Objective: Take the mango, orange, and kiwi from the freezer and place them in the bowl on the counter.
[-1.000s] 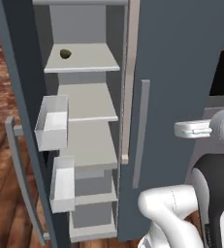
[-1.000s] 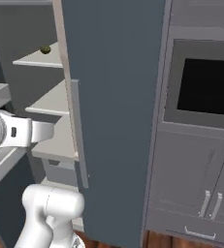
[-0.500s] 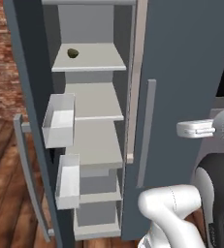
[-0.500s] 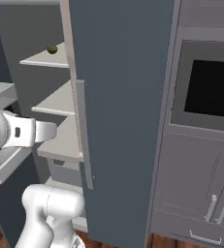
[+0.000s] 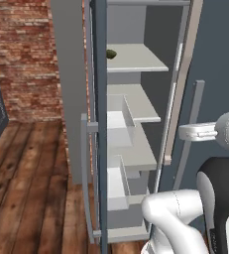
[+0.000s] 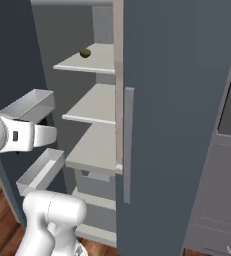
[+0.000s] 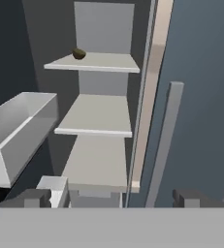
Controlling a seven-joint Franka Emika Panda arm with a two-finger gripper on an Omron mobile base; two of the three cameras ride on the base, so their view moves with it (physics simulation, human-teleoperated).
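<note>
Tool (image 7: 111,196) spread wide, empty, fingertips at bottom of hand view, aimed into the freezer (image 6: 187,100). Small dark fruit (image 7: 78,54), likely the kiwi, sits on the top shelf (image 7: 104,62), upper left of frame. Two white drawers (image 7: 16,131) pulled out at left, probably for access. Door handle (image 7: 164,140) stands right.

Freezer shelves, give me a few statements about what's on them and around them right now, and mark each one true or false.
1. A small dark fruit sits on the top visible shelf of the freezer. True.
2. The end effector is shut on that fruit. False: its fingers stand apart, far from it.
3. White drawers are pulled out. True.
4. The middle shelf holds a bowl. False: it is bare.
5. The freezer door is closed. False: it stands open.
</note>
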